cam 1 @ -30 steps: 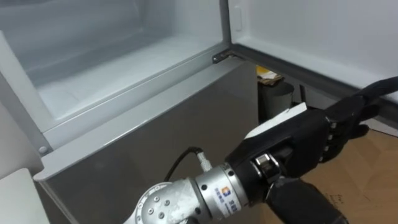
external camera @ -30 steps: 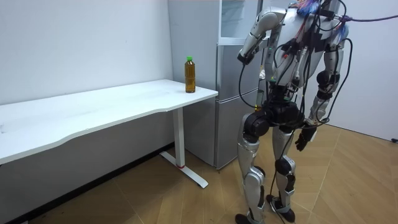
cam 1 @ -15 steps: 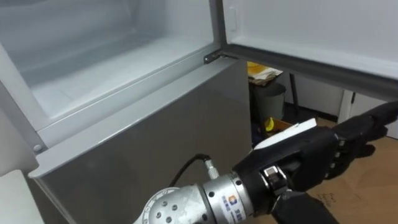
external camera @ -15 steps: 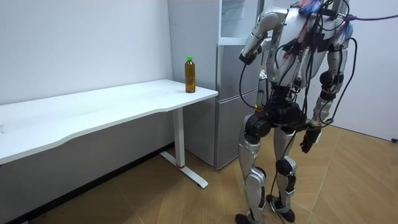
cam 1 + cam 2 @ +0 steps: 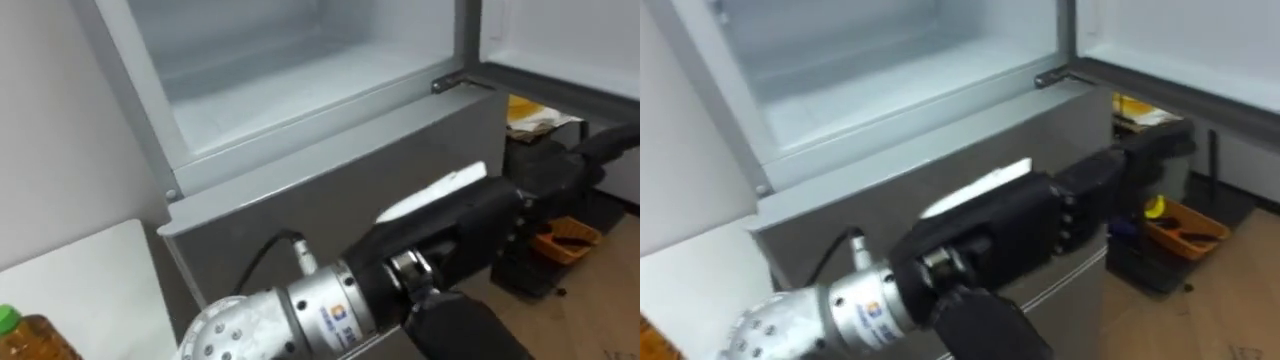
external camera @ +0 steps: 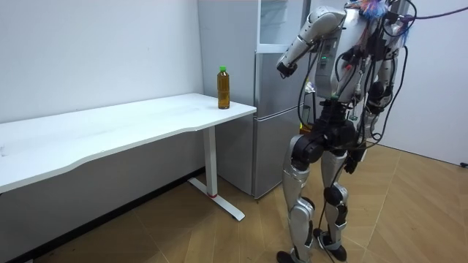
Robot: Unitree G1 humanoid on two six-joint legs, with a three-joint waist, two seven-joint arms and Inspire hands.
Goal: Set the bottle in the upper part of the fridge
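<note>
Nothing legible shows anywhere. The silver wrist cuff behind the left hand carries a small blue and orange mark with a line of tiny print beside it, too small to read. The bottle on the desk stands too far off for any print to be made out.

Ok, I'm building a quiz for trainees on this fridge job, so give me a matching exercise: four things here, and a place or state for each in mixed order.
Things:
1. bottle
2. upper fridge
3. left hand
4. right hand

Places or states:
a. hangs low beside the robot's thigh
b. stands on the white table, at the corner near the fridge
c. fingers straight, held out in front of the grey lower door
d. door swung open, inside in view

Pairs: 1-b, 2-d, 3-c, 4-a
</note>
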